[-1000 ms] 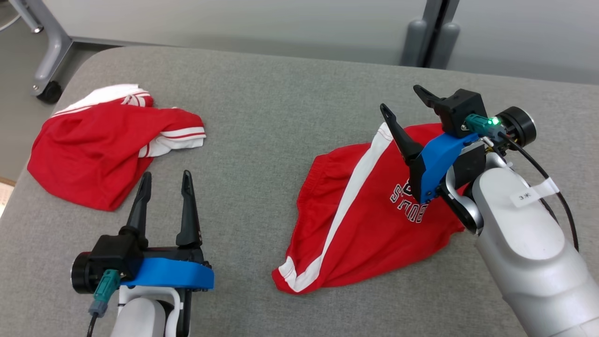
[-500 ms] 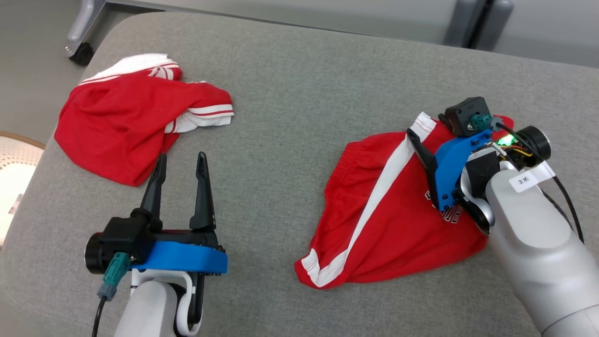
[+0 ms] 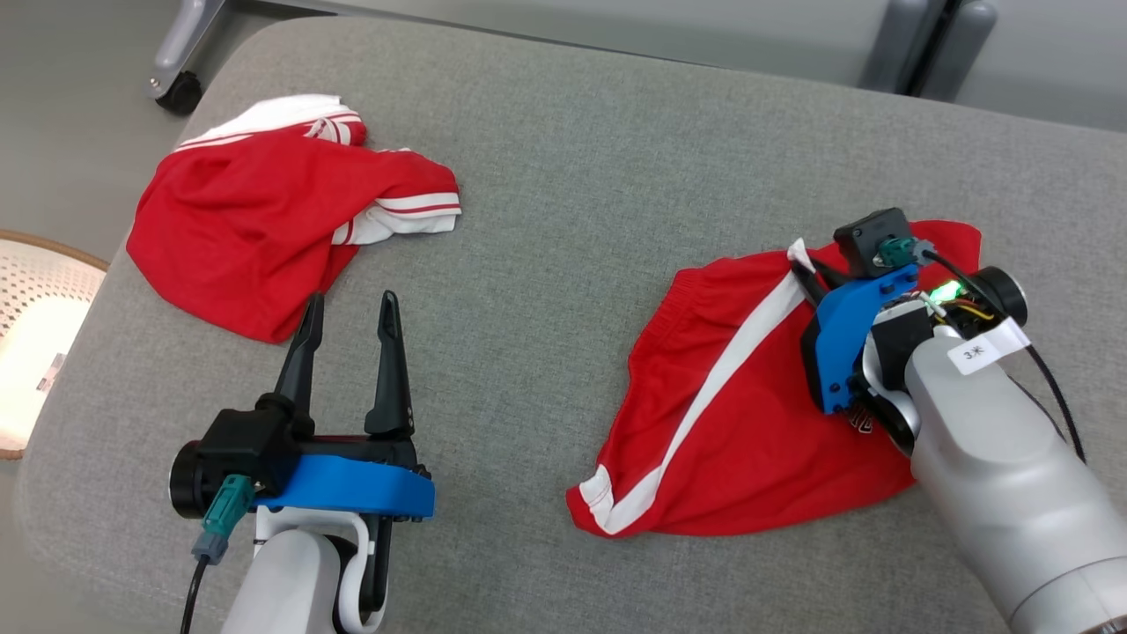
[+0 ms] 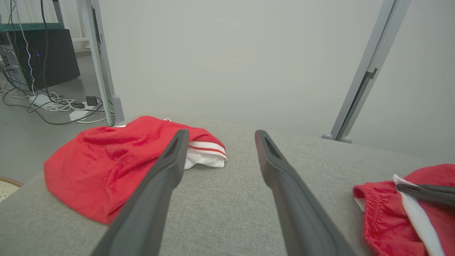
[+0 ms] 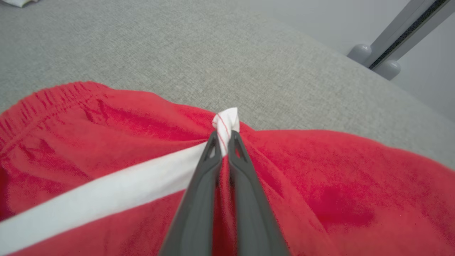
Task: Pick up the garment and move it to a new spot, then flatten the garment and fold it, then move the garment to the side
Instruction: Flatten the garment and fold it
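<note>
The garment [image 3: 748, 423], red shorts with a white side stripe, lies crumpled at the right of the grey padded surface [image 3: 572, 176]. My right gripper [image 3: 806, 269] is shut on the far end of that white stripe. In the right wrist view, the gripper [image 5: 224, 137] has its fingers pressed together, with a pinch of white cloth sticking out past the tips of the fingers. My left gripper [image 3: 349, 304] hovers open at the lower left with nothing between its fingers [image 4: 167, 167]. The garment's edge [image 4: 380, 209] shows at the right of the left wrist view.
A second red and white garment [image 3: 255, 220] lies bunched at the far left corner of the surface. A pale woven basket [image 3: 35, 308] stands on the floor off the left edge. A frame leg with a caster [image 3: 180, 88] and grey posts [image 3: 933, 44] stand behind.
The head camera has shifted. My right gripper has come down onto the garment and shut on the white stripe's end. The left gripper stays open as before.
</note>
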{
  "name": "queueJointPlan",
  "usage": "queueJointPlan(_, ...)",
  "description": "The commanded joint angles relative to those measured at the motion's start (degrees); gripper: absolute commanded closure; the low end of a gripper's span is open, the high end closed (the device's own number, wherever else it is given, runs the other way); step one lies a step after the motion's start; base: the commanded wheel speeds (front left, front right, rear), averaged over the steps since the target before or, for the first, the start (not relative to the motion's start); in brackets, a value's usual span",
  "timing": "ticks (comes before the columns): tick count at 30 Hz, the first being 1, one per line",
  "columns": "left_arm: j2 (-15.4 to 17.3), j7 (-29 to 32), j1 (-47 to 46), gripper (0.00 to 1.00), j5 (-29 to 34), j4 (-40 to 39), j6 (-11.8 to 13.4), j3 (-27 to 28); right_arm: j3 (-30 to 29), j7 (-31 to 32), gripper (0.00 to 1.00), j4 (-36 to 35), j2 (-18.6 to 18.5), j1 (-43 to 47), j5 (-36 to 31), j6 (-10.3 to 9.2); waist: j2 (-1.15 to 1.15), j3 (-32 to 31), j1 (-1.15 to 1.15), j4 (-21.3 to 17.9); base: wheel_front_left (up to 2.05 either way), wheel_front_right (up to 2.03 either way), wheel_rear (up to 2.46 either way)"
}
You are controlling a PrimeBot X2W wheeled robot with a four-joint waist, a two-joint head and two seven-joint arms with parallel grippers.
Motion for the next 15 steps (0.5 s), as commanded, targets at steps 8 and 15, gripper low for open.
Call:
queueJointPlan(8,-0.07,-0.27,0.86,0.0,1.32,0.52,-0.2,1.09,-2.04,-10.79,1.0,1.2,0.11,-4.27,-0.06,0.01,0.0,-3.11,0.0,-2.15,0.0,0.0,0.0)
queueJointPlan(15,-0.07,-0.27,2.63,0.0,2.67,0.95,-0.89,2.61,-1.52,-16.61,1.0,0.78,2.04,-2.16,-0.26,0.01,0.0,-6.36,0.0,-5.23,0.0,0.0,0.0)
